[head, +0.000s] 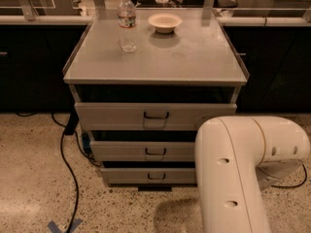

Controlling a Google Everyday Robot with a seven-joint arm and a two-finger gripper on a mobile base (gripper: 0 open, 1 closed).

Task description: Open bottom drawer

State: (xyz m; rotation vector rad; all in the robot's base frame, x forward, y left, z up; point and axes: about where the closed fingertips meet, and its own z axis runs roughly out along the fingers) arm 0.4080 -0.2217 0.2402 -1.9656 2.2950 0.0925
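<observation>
Slim grey metal bottom drawer [127, 175], dark bracket handle [156, 176], lowest of three; white robot arm [233, 178] front right; gripper outside view, state untellable.

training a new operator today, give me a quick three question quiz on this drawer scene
1. True or false: the gripper is clamped on the handle of the bottom drawer.
2. What stands on the cabinet top near the bowl? A) water bottle B) mug C) soda can
3. Fill in: the cabinet shows ___ drawer fronts.

Key
1. False. The handle is bare and the gripper is out of view; only the white arm shows, at the lower right of the picture.
2. A
3. three
</observation>
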